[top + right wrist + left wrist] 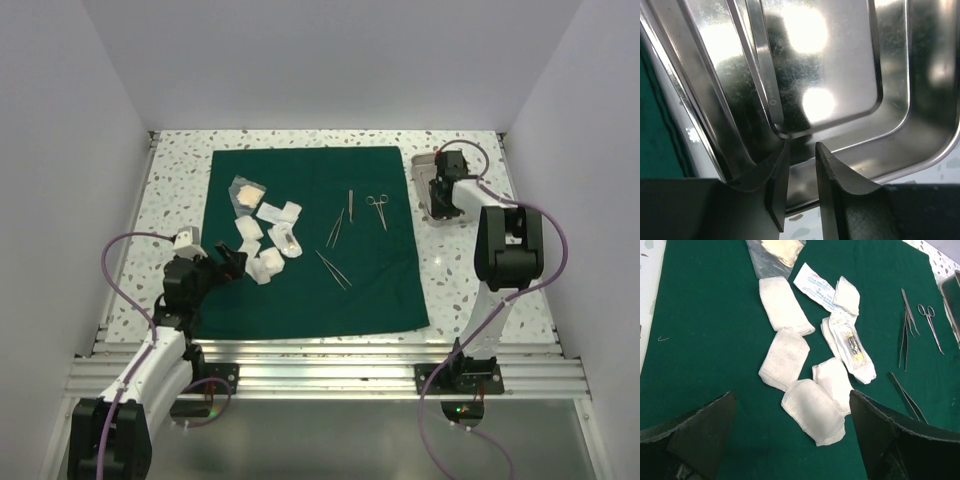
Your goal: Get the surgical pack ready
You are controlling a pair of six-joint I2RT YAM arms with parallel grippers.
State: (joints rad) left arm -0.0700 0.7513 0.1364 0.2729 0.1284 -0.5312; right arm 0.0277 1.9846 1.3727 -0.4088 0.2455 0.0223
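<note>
**Holdings, largest first**

1. Table (180,165): speckled top. It carries everything below.
2. Surgical pack (300,300): dark green drape, spread flat at the middle of the table and not yet folded. It is near enough square that I read no long axis. Its edges run parallel to the table's.
3. Tray (920,100): shiny steel, on bare table just beside the drape's far right corner. I judge it to be off the cloth. One flat steel instrument (762,75) lies inside.
4. My right gripper (800,150): low over the tray's near rim. The jaws are parted by a narrow gap, and I see nothing between them. The drape lies to its left.
5. My left gripper (792,395): jaws spread wide and holding nothing. It hovers over the drape's near left part.
6. Gauze packets (812,410): several white ones, loose on the cloth. The nearest lies directly ahead, between my left fingers.
7. Forceps (335,228), scissors (377,208) and tweezers (333,270): on the drape's middle, right of the gauze, long axes running roughly near to far.

**Bearing for the next move (judgement):** my left arm is the nearer to the pack and its loose gauze, while my right sits off the cloth at the tray. The cloth cannot be wrapped until these items are gathered.
</note>
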